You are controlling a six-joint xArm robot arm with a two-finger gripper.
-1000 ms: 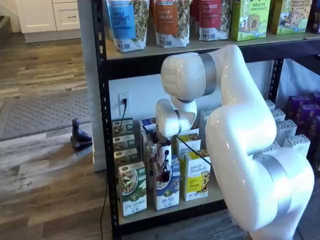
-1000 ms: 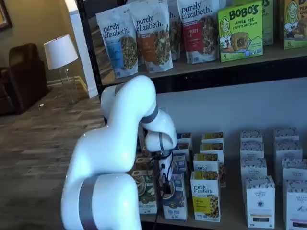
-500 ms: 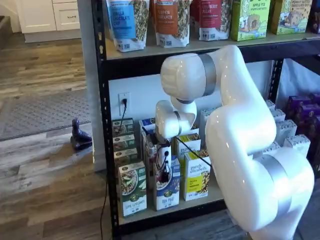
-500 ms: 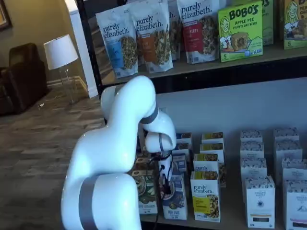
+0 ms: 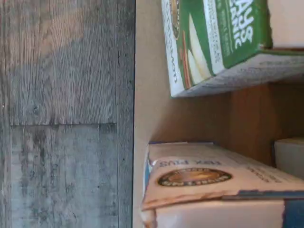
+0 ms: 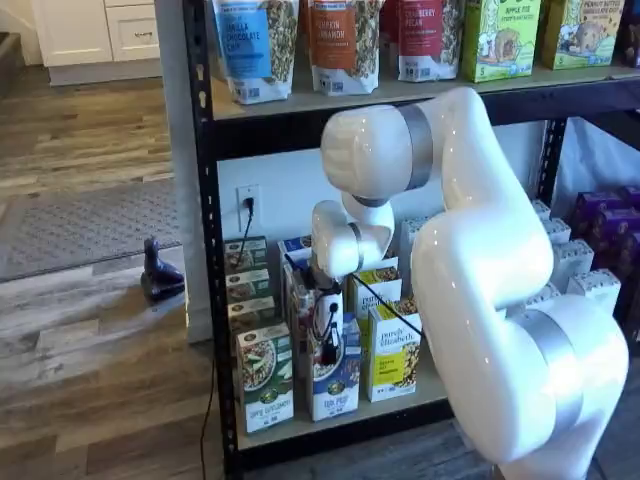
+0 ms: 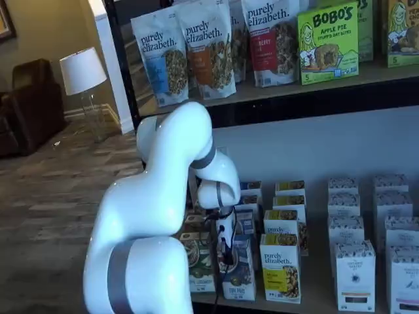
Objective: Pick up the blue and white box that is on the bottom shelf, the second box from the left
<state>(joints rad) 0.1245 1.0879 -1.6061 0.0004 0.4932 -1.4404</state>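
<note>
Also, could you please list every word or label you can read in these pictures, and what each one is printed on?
"purely elizabeth." on the granola pouches on the upper shelf.
"BOBO'S APPLE PIE" on the green box beside them.
"purely elizabeth" on the yellow-and-white carton.
"FLAX PLUS", seen sideways in the wrist view, on the blue and white box.
Smaller print on the other cartons is too blurred to read.

The blue and white box point(image 6: 335, 385) has a white top and a blue lower part with white lettering. Beside it, one carton point(image 6: 265, 385) is green and white and another point(image 6: 393, 352) is yellow and white. The bottom shelf point(image 6: 420, 388) is pale tan, railed in black. The arm point(image 6: 480, 260) is white with grey bands.
</note>
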